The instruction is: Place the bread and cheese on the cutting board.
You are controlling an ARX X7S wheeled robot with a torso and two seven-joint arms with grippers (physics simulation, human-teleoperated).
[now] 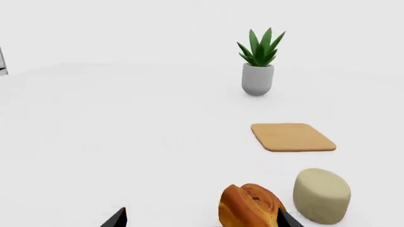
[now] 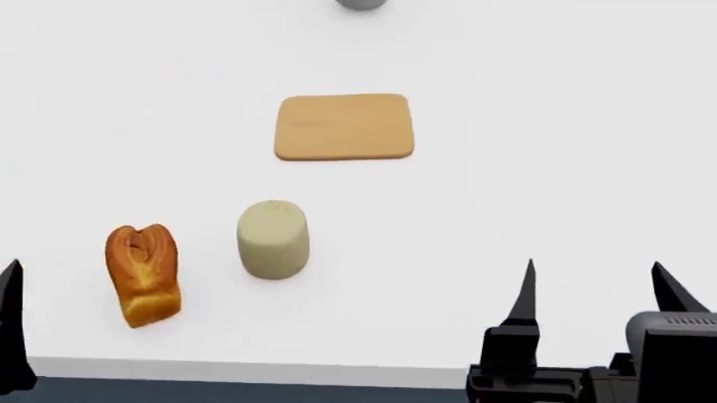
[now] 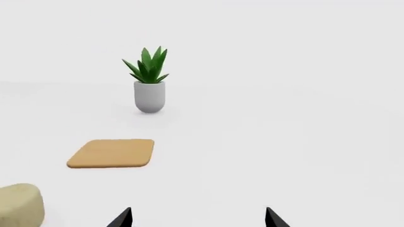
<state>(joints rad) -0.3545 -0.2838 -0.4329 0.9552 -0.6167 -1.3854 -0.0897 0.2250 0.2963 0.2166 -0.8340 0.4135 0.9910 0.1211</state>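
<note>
The bread (image 2: pixel 143 273), a golden-brown loaf, lies near the table's front left, with the pale cheese (image 2: pixel 274 238) cylinder just to its right. The tan cutting board (image 2: pixel 344 127) lies farther back, with nothing on it. My left gripper (image 1: pixel 202 220) is open, just short of the bread (image 1: pixel 249 206), which sits by one fingertip; the cheese (image 1: pixel 322 195) and board (image 1: pixel 292 136) lie beyond. Only one left finger (image 2: pixel 9 323) shows in the head view. My right gripper (image 2: pixel 599 290) stands open and holds nothing at the front right. From its wrist I see the board (image 3: pixel 112 153) and cheese (image 3: pixel 19 204).
A potted plant (image 1: pixel 259 61) in a grey pot (image 2: pixel 361 3) stands behind the board, also shown as the plant (image 3: pixel 150 85) in the right wrist view. The white table's front edge (image 2: pixel 280 368) runs just below the bread.
</note>
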